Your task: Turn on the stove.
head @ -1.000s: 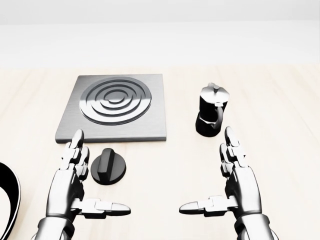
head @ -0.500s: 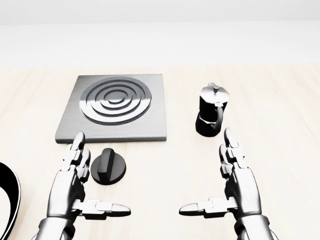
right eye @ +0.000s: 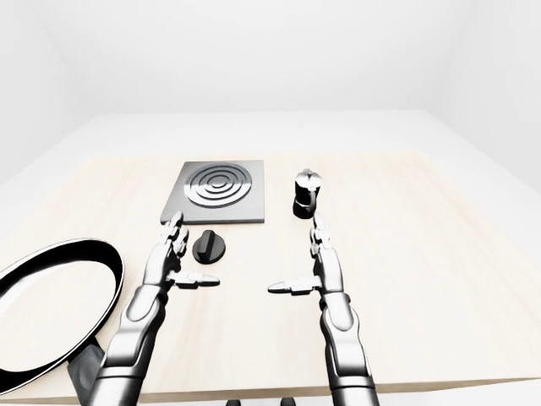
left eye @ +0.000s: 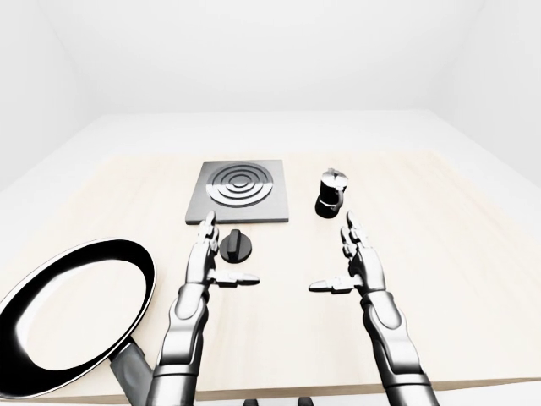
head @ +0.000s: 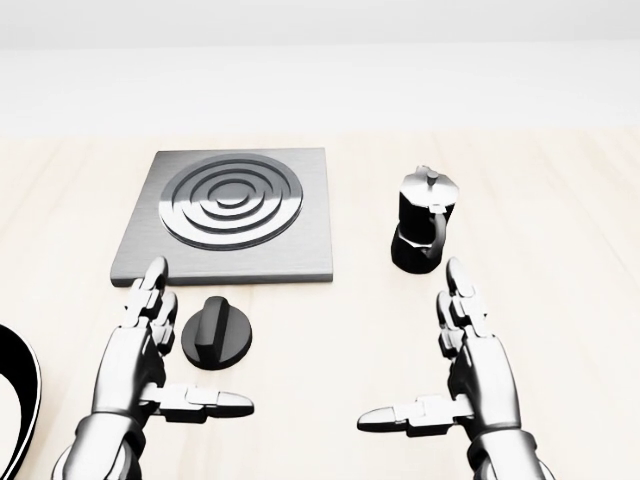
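The black stove knob (head: 218, 334) lies on the table (head: 560, 250) just below the stove plate (head: 232, 215). The left hand (head: 140, 365), fingers spread, sits just left of the knob, apparently not touching it. The right hand (head: 470, 375), also spread open, lies well to the knob's right, below the moka pot (head: 422, 232).

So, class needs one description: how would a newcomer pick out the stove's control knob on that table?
Find the square grey stove plate with ringed burner on the wooden table. Just below its bottom edge in the head view lies the knob, beside the left hand. It is the only flat black disc with a raised bar.

A pale wooden table (left eye: 473, 254) stands in a plain white room with bare walls, evenly lit.
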Robot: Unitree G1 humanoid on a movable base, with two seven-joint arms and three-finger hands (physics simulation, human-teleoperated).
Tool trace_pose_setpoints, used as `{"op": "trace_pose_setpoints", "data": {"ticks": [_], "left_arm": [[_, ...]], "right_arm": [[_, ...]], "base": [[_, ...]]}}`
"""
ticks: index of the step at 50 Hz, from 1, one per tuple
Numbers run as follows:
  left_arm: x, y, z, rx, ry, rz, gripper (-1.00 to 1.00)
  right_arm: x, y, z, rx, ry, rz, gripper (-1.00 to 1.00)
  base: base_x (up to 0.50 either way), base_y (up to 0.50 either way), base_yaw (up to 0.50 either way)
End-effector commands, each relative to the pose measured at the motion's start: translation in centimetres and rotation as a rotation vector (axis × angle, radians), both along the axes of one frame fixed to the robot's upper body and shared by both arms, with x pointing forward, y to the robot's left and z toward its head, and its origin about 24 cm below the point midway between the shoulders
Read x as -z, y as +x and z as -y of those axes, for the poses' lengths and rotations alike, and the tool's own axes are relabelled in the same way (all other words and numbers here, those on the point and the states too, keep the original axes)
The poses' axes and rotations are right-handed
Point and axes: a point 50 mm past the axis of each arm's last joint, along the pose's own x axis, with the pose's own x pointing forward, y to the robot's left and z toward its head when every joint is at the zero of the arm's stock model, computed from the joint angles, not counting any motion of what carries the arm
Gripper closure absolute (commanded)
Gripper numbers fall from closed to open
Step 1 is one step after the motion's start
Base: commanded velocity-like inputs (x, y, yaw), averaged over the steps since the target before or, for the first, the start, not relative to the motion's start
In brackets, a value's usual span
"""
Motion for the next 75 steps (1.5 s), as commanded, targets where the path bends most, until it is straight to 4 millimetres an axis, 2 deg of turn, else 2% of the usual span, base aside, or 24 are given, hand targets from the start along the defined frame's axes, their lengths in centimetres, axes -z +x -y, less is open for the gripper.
{"op": "trace_pose_setpoints", "data": {"ticks": [1, 4, 18, 20, 22, 24, 54, 55, 58, 75], "left_arm": [[0.4, 0.7, -0.2, -0.001, 0.019, -0.016, -1.0], [0.5, 0.8, -0.2, -0.001, 0.024, -0.021, -1.0], [1.4, 0.9, -0.1, 0.028, -0.002, -0.089, -1.0], [1.5, 0.9, -0.1, 0.028, 0.001, -0.093, -1.0], [1.5, 0.9, 0.0, 0.03, 0.004, -0.096, -1.0], [1.6, 0.9, 0.0, 0.032, 0.0, -0.101, -1.0], [2.0, 0.9, -0.2, 0.008, 0.025, -0.117, -1.0], [2.0, 0.9, -0.2, 0.009, 0.026, -0.119, -1.0], [2.1, 0.9, -0.2, 0.007, 0.029, -0.124, -1.0], [2.6, 0.8, 0.1, 0.022, 0.055, -0.148, -1.0]], "right_arm": [[0.6, 0.0, 0.0, -0.001, 0.003, -0.026, -1.0], [0.1, 0.1, 0.0, -0.001, 0.002, -0.003, -1.0], [0.1, 0.0, 0.0, -0.001, 0.003, -0.003, -1.0], [2.2, -0.1, 0.0, -0.003, 0.006, -0.094, -1.0], [0.4, 0.0, 0.0, -0.002, 0.002, -0.015, -1.0], [0.1, 0.0, 0.0, -0.003, 0.002, -0.003, -1.0], [0.0, -0.1, 0.0, -0.004, 0.002, -0.002, -1.0], [1.1, -0.1, 0.0, -0.004, 0.004, -0.047, -1.0], [0.1, -0.1, 0.0, -0.004, 0.002, -0.002, -1.0], [0.2, 0.1, 0.0, -0.004, 0.002, -0.009, -1.0]], "base": [[0.0, 0.0, 0.0], [0.0, 0.0, 0.0], [0.0, 0.0, 0.0], [0.0, 0.0, 0.0], [0.0, 0.0, 0.0], [0.0, 0.0, 0.0], [0.0, 0.0, 0.0], [0.0, 0.0, 0.0], [0.0, 0.0, 0.0], [0.0, 0.0, 0.0]]}}
